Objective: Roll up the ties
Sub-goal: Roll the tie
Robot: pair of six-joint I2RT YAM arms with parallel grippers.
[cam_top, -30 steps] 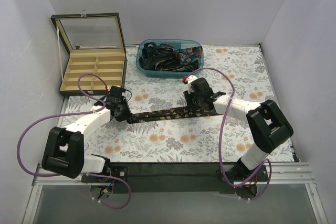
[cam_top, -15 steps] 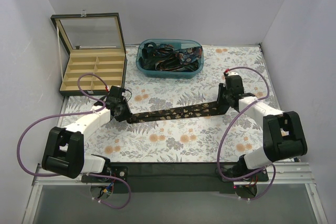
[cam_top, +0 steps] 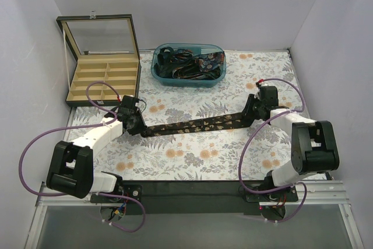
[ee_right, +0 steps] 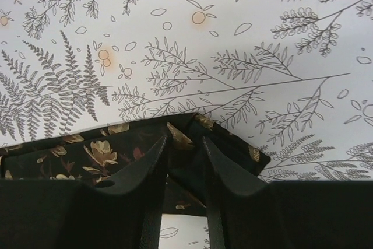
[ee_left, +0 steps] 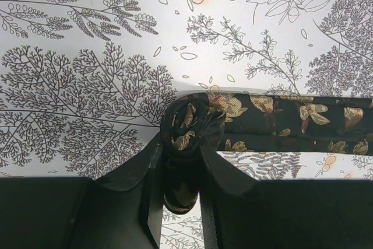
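A black tie [cam_top: 195, 125] with gold flowers lies stretched across the floral table between both arms. Its left end is wound into a small tight roll [ee_left: 189, 122], and my left gripper [cam_top: 136, 126] [ee_left: 182, 144] is shut on that roll, fingers either side of it. The tie's flat strip [ee_left: 291, 122] runs off to the right. My right gripper [cam_top: 249, 113] [ee_right: 185, 143] is part open around the tie's wider end [ee_right: 192, 161], where the fabric bunches between the fingers; the pointed corner [ee_right: 256, 157] sticks out to the right.
A teal bin [cam_top: 187, 64] holding more dark ties stands at the back centre. An open wooden box [cam_top: 104, 79] with compartments and a raised glass lid sits back left. White walls close in on both sides. Purple cables [cam_top: 252, 144] loop off each arm.
The right gripper has moved along the tie to its wider end, from table centre toward the right side; the tie already lay long and straight. The left gripper kept still on the roll.
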